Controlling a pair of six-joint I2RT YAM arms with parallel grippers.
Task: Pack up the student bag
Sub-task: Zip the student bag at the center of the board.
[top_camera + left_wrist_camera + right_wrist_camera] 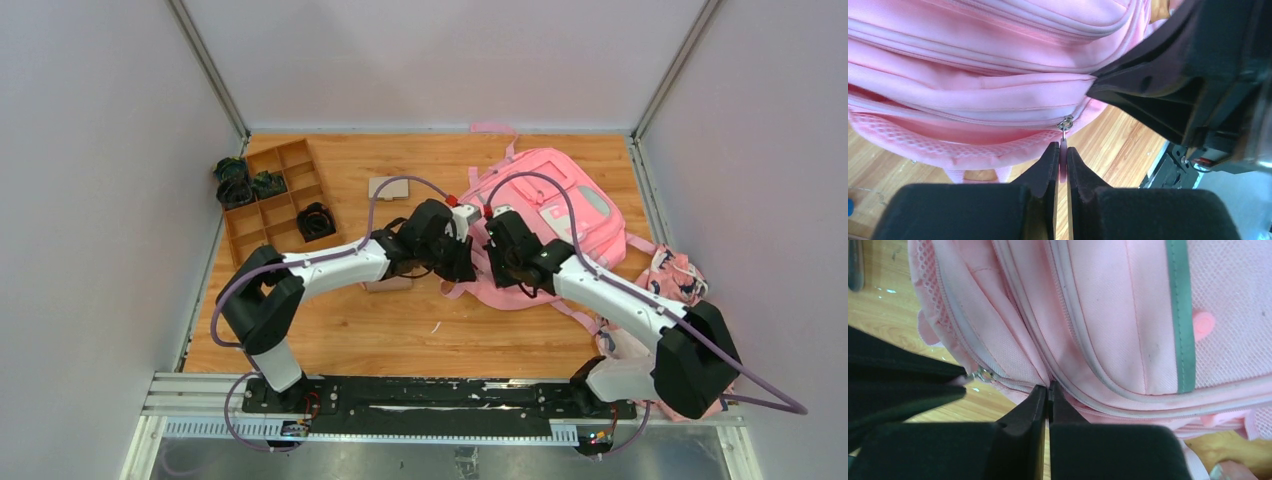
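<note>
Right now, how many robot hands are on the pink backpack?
2. The left gripper pinches the zipper pull of the backpack; the right gripper is shut on its cloth just beside.

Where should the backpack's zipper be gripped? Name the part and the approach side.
Take the flat pink pull tab sticking out from the metal slider. Come in line with it from outside the backpack, jaws on its two flat faces.
</note>
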